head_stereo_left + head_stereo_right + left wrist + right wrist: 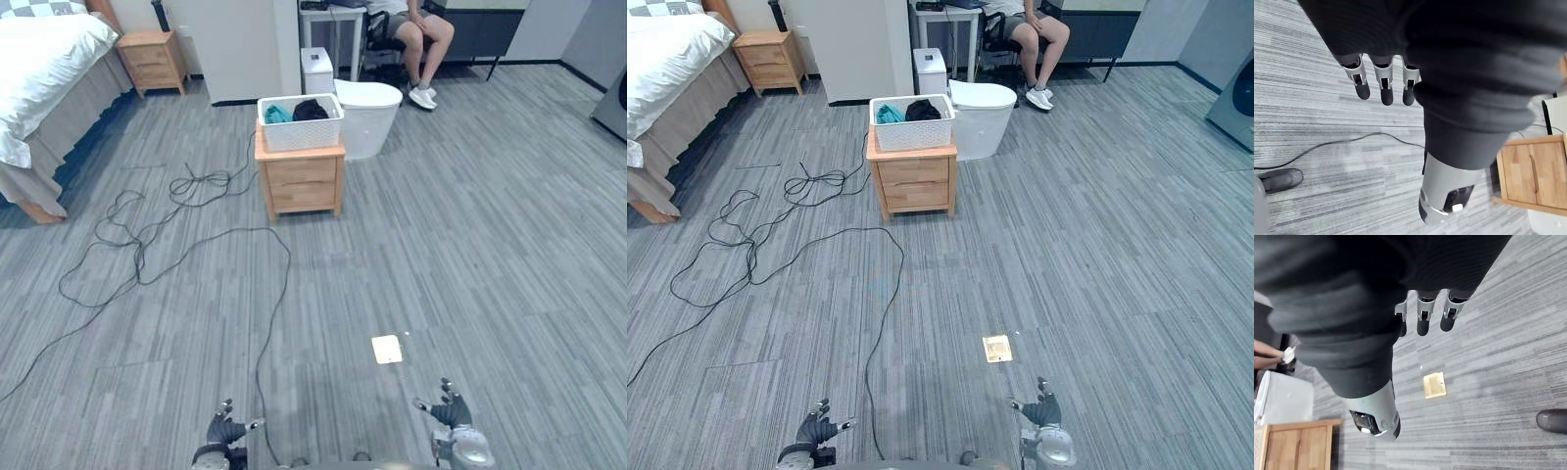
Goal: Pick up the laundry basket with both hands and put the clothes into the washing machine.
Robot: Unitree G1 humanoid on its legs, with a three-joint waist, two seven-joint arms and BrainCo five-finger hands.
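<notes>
Containers. A white perforated plastic laundry basket (300, 125) sits squarely on top of a light wooden two-drawer bedside cabinet (300, 183), well ahead of the robot near the far wall. Inside the basket lie a crumpled teal garment (277, 115) on the robot's left side and a crumpled black garment (311, 110) beside it, both rising slightly above the rim. Just behind and to the right of the cabinet stands a white toilet with its lid closed; its contents cannot be determined. A small white lidded bin (316, 70) stands further back, with its lid down.

Hands. The left hand (223, 431) and the right hand (453, 413) hang low at the near edge of the scene, well apart from the basket. In the left wrist view the fingers (1385, 87) are straight and lie side by side with narrow gaps, over bare grey floor. In the right wrist view the fingers (1422, 318) are likewise straight and slightly apart.

View differences. The right eye view takes in a grey appliance with a dark round front (1239, 98) at the right edge, more fully than the left eye view does. The right wrist view shows a small brass floor plate (1434, 385) past the fingers. Both eye views show a white-covered bed (44, 59), a second wooden nightstand (152, 61) and a seated person (421, 34).
</notes>
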